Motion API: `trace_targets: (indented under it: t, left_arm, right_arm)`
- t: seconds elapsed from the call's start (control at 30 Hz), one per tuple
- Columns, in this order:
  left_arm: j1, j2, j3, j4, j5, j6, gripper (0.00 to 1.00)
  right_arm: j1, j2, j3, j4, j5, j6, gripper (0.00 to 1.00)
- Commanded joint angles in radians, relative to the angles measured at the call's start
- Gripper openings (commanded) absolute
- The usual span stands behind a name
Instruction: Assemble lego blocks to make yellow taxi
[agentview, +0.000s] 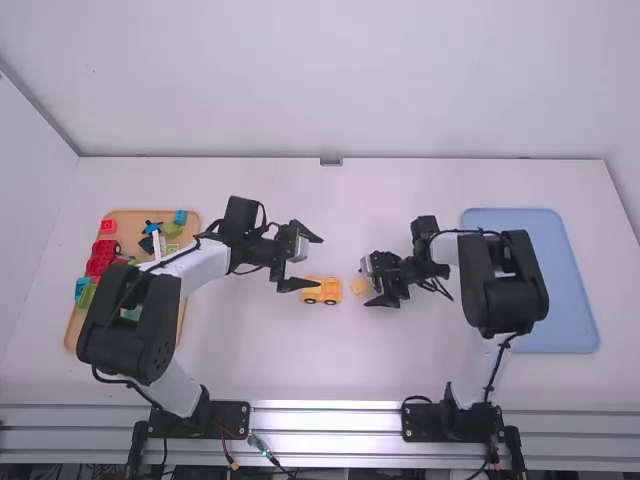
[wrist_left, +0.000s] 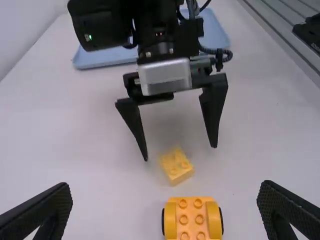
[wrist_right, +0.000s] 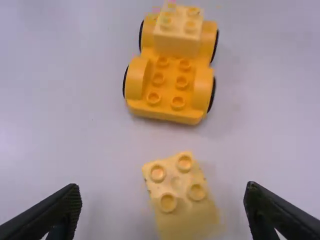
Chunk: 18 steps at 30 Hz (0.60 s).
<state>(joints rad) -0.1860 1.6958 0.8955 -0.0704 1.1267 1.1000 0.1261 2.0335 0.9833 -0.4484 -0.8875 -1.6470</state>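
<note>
From where I stand, the taxi's base (agentview: 332, 291) sits near the middle of the white worktop (agentview: 330, 360): a deep orange-yellow body with rounded wheel arches and black wheels. A pale yellow block (wrist_right: 177, 37) is mounted on its left end, and bare round studs run along the rest. Just beside its right end, apart from it, stands the loose block (wrist_right: 182, 192), also pale yellow, four studs up, turned at a slant to the base.

The left gripper (agentview: 311, 262) has its fingers spread wide, one on each side of the base, gripping nothing. The right gripper (agentview: 367, 284) is spread too, its tips either side of the loose block with a gap at each.

There's a slim gap between the loose block and the base, and the two grippers face each other closely across them. The worktop's far edge lies well beyond, and its near edge well back by the arm bases. A tan tray (agentview: 128, 224) of coloured blocks (agentview: 103, 255) lies along the left edge, partly beneath the left arm; a blue tray (agentview: 570, 300) lies by the right edge.
</note>
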Motion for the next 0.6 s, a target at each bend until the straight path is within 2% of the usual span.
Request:
trace_targets:
  t: [0.0, 0.1, 0.17, 0.23, 0.27, 0.33, 0.57]
  left_arm:
    - [0.0, -0.007, -0.02, -0.005, 0.036, 0.015, 0.99]
    - [-0.001, -0.007, -0.02, -0.005, 0.036, 0.014, 0.99]
    - [-0.001, -0.007, -0.02, -0.004, 0.037, 0.012, 0.99]
    - [-0.001, -0.007, -0.02, -0.005, 0.036, 0.011, 0.99]
    - [-0.001, -0.007, -0.02, -0.005, 0.036, 0.011, 0.99]
    - [-0.001, -0.007, -0.02, -0.007, 0.035, 0.012, 0.99]
    - [-0.001, -0.007, -0.02, -0.011, 0.036, 0.012, 0.99]
  right_arm:
    - [-0.002, 0.043, 0.044, -0.002, -0.006, -0.037, 0.81]
    - [-0.002, 0.072, 0.062, -0.002, -0.01, -0.036, 0.75]
    - [-0.002, 0.081, 0.071, -0.002, -0.01, -0.028, 0.68]
    - [-0.002, 0.086, 0.079, -0.005, -0.009, -0.026, 0.55]
    - [-0.002, 0.086, 0.079, -0.005, -0.009, -0.026, 0.54]
    - [-0.002, 0.086, 0.076, -0.002, -0.009, -0.026, 0.46]
    - [-0.002, 0.086, 0.076, -0.008, -0.005, -0.013, 0.38]
